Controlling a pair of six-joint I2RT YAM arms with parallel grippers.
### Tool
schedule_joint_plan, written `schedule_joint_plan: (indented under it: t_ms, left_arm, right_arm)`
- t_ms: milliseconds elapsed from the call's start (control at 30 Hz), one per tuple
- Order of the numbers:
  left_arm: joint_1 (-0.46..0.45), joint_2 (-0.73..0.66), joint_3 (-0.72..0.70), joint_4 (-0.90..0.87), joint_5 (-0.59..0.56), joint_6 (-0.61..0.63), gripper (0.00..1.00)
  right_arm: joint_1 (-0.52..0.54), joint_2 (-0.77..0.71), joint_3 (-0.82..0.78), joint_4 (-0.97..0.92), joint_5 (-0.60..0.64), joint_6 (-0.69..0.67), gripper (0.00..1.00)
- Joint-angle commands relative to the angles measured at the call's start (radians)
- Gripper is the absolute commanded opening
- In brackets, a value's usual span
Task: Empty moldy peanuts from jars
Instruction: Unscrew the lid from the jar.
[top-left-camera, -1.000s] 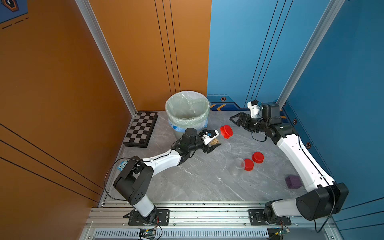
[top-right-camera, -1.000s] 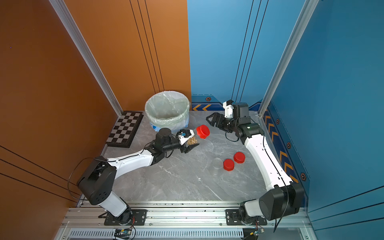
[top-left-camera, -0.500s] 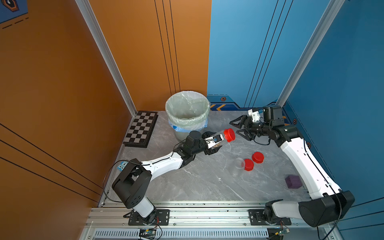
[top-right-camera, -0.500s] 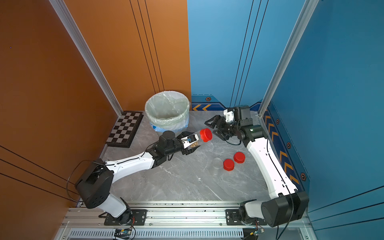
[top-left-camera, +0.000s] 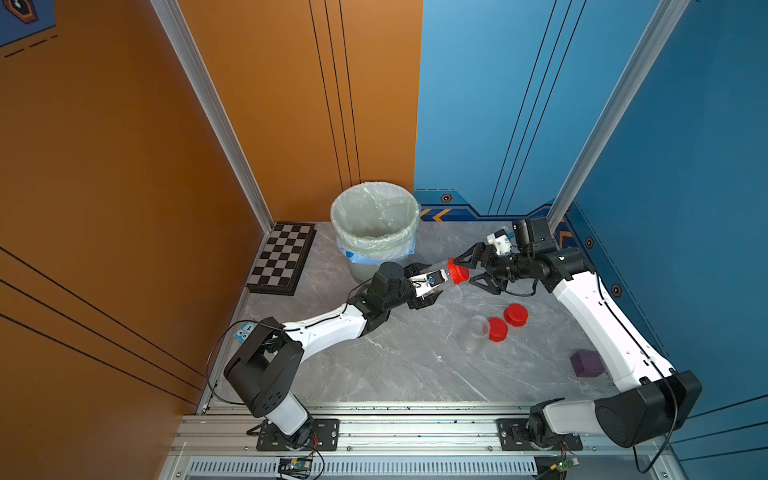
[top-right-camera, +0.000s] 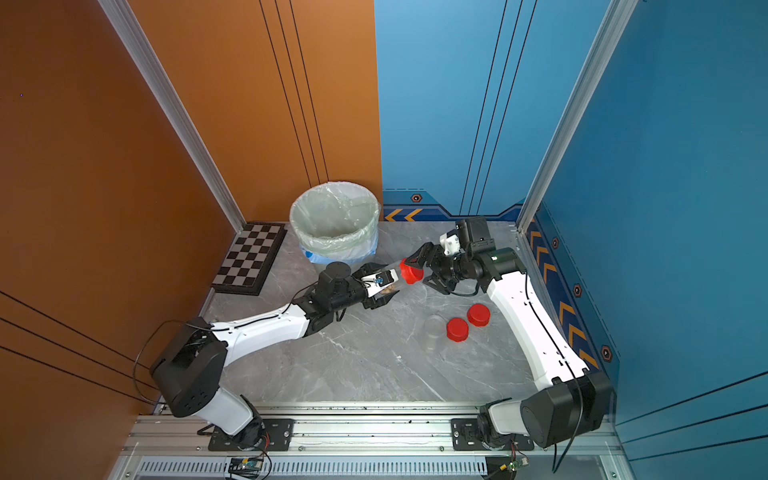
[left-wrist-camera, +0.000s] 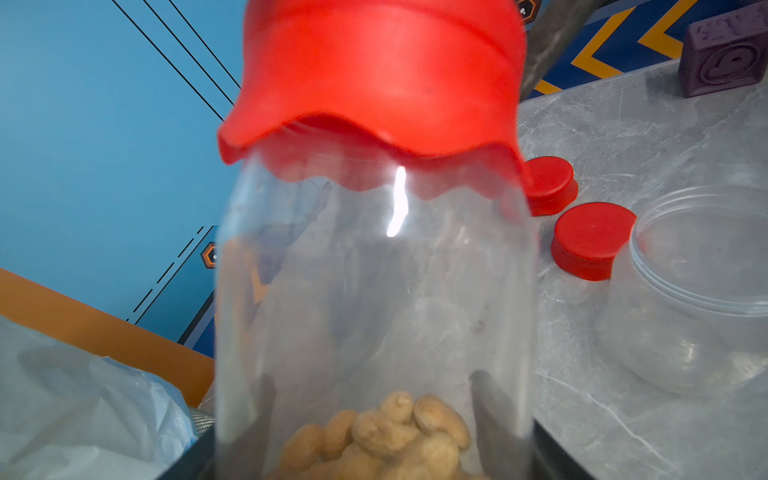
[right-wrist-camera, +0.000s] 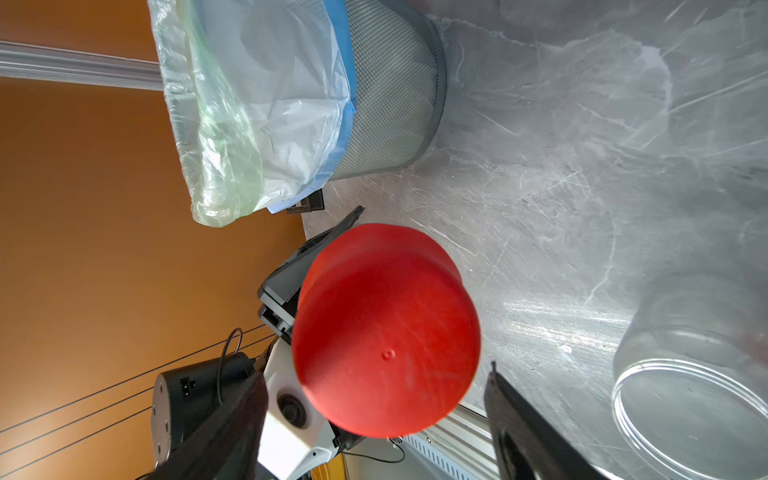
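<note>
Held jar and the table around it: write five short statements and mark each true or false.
1. The left gripper grips the held jar, which has peanuts in it. True.
2. The held jar has lost its red lid. False: the red lid is on it.
3. Two loose red lids lie on the table. True.
4. The open jar on the table is full of nuts. False: it looks empty.
5. The right gripper is clamped on the purple block. False: its jaws stand open on either side of the red lid, and the purple block lies apart on the table.
</note>
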Motion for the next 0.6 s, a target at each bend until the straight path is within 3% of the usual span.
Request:
schedule_joint_plan:
  t_ms: [0, 267, 567]
  left_arm:
    - [-0.012, 0.005, 0.021, -0.002, -0.01, 0.014, 0.46]
    - [-0.013, -0.001, 0.023, -0.015, -0.015, 0.024, 0.46]
    - [-0.015, 0.001, 0.031, -0.017, -0.016, 0.027, 0.46]
  right_arm:
    - [0.007, 0.036, -0.002, -0.015, 0.018, -0.026, 0.82]
    - [0.009, 0.063, 0.025, 0.014, 0.006, -0.032, 0.78]
    - [0.008, 0.068, 0.023, 0.043, -0.031, -0.044, 0.6]
